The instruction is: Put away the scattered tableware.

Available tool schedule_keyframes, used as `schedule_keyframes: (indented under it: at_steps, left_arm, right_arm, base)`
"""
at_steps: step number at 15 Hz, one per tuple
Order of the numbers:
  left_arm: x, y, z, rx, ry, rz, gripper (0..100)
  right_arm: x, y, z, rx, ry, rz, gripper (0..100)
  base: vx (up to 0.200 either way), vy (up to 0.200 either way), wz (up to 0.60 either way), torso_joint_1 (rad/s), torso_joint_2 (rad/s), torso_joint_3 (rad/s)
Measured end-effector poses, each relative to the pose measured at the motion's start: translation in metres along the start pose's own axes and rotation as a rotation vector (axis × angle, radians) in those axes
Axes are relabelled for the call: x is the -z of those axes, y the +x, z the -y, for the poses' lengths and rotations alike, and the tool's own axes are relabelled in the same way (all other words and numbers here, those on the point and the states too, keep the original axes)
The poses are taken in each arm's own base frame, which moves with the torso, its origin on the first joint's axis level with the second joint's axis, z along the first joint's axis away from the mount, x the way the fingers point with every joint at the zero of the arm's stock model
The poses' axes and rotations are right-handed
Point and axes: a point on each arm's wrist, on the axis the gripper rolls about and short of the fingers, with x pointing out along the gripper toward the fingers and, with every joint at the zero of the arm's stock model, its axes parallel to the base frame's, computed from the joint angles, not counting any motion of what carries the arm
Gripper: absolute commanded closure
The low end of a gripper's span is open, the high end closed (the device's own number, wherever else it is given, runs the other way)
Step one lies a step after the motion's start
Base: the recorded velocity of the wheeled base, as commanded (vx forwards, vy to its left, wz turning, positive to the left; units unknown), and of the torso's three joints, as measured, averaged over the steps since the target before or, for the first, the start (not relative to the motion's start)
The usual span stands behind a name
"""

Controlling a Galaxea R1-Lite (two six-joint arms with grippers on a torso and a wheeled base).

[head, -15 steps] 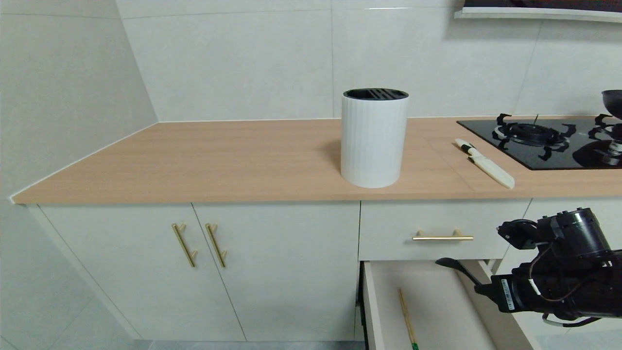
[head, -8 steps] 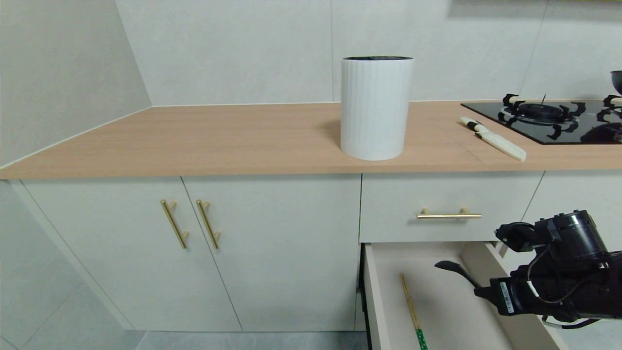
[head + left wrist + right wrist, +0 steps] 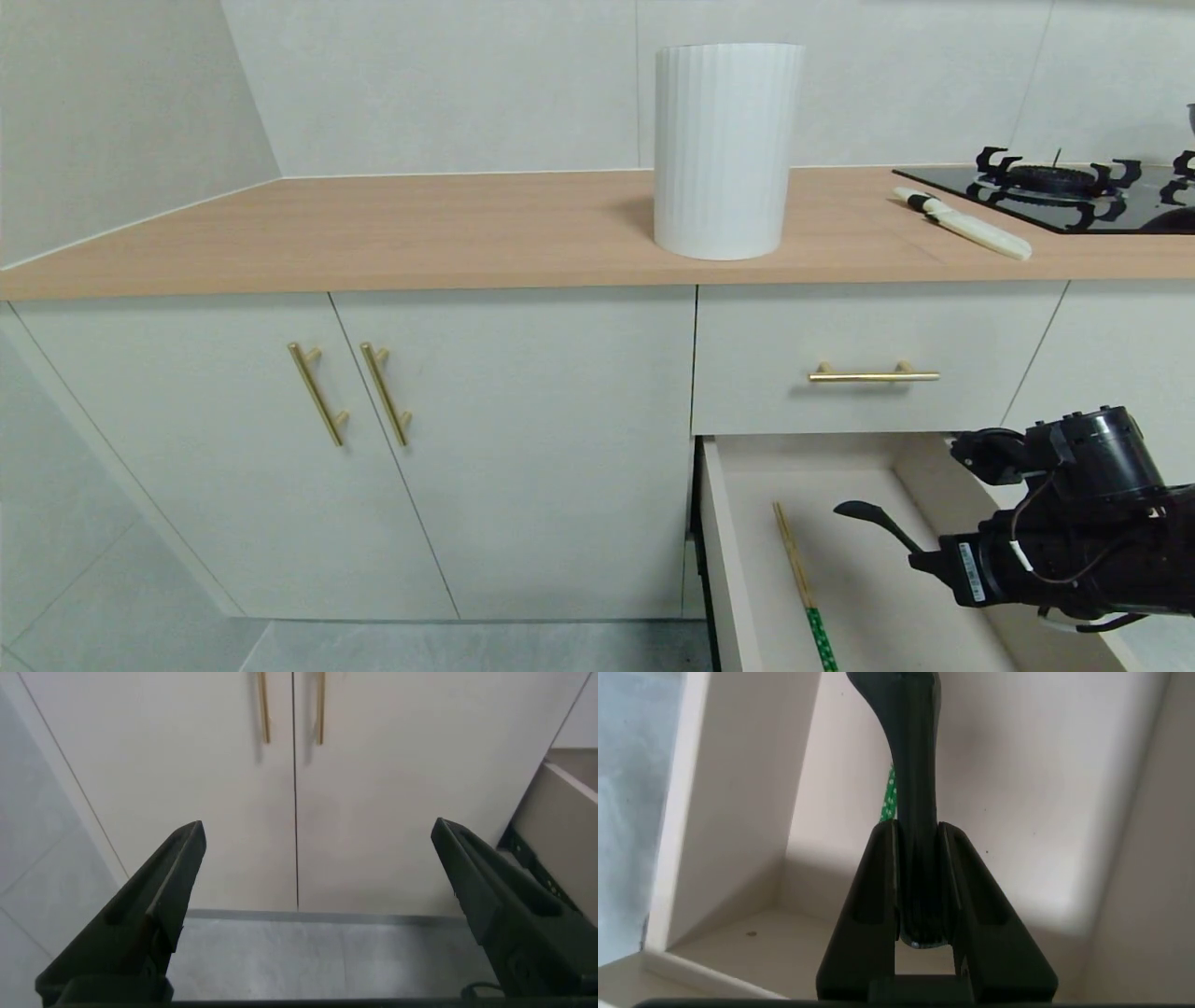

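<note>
- Gripping a black spoon (image 3: 868, 518) in the right claw (image 3: 920, 560): fingers (image 3: 878, 887) pinched shut on the handle, bowl end pointing off toward ten o'clock.
- Holding it over the open drawer (image 3: 724, 541), down at five o'clock in the head view. Above the drawer floor and, as far as can be told, not touching it.
- Counting one item home already: a pair of chopsticks (image 3: 798, 579) lying flat in the drawer at nine o'clock from the spoon, set lengthwise with the green ends toward the drawer front.
- Judging the spoon as the step in hand, and nearly done: only the lowering and the letting go left.
- Spotting one piece not yet put away: a pale knife (image 3: 966, 224) flat on the tabletop (image 3: 420, 224), at three o'clock from the white ribbed holder (image 3: 724, 149), just beside the stove (image 3: 1055, 182).
- Reckoning the holder the knife's likely home, though with its top hidden from this height that is no more than a guess.
- Carrying nothing in the left claw (image 3: 316, 831): fingers spread wide, facing the closed cabinet doors (image 3: 297, 784) low down near the floor.
- Calling it about halfway: one thing stowed, one about to be, one to fetch from the tabletop at two o'clock, and probably a drawer to push shut afterwards.
</note>
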Motion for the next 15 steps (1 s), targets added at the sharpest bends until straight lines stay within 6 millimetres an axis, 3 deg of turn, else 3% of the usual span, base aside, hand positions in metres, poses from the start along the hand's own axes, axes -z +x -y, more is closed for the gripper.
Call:
schedule_keyframes:
  at_steps: [4, 7, 11, 15]
  left_arm:
    - [0.0, 0.0, 0.0, 0.0, 0.0, 0.0, 0]
    - [0.0, 0.0, 0.0, 0.0, 0.0, 0.0, 0]
    - [0.0, 0.0, 0.0, 0.0, 0.0, 0.0, 0]
    - [0.0, 0.0, 0.0, 0.0, 0.0, 0.0, 0]
  right_arm:
    - [0.0, 0.006, 0.001, 0.0, -0.001, 0.003, 100]
    - [-0.002, 0.023, 0.003, -0.002, -0.001, 0.025, 100]
    - [-0.005, 0.06, 0.008, 0.078, 0.046, 0.125, 100]
    - [0.009, 0.103, 0.009, 0.158, 0.064, 0.129, 100]
  base:
    - [0.0, 0.0, 0.0, 0.0, 0.0, 0.0]
    - [0.0, 0.0, 0.0, 0.0, 0.0, 0.0]
    - [0.0, 0.0, 0.0, 0.0, 0.0, 0.0]
    - [0.0, 0.0, 0.0, 0.0, 0.0, 0.0]
